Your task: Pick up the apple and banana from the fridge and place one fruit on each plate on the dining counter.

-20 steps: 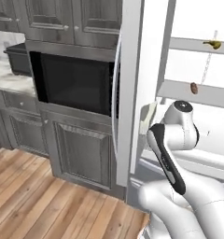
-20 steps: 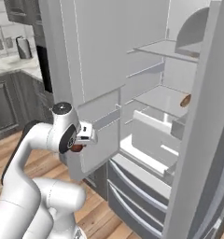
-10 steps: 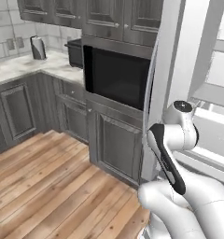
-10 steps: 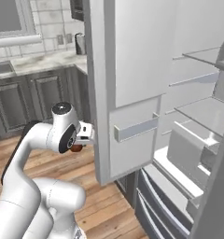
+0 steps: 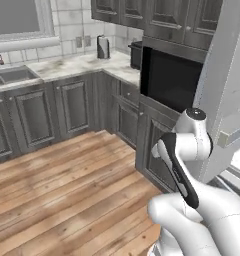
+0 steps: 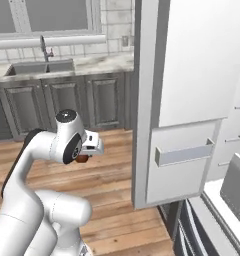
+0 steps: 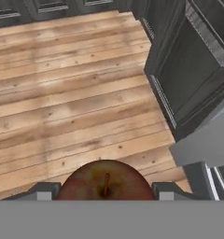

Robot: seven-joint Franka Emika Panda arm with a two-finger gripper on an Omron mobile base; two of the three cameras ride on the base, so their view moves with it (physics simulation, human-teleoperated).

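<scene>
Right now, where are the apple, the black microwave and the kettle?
apple (image 7: 104, 183): hand view, its top by the stem.
black microwave (image 5: 172, 82): left base view, its dark door.
kettle (image 5: 103, 48): left base view, its body.

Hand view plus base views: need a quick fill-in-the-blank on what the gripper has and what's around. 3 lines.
1. The gripper is shut on the ____.
2. Below the apple in the hand view lies a ____ floor.
3. In the right base view, the sink sits under the ____.

Missing words: apple; wooden; window
</scene>
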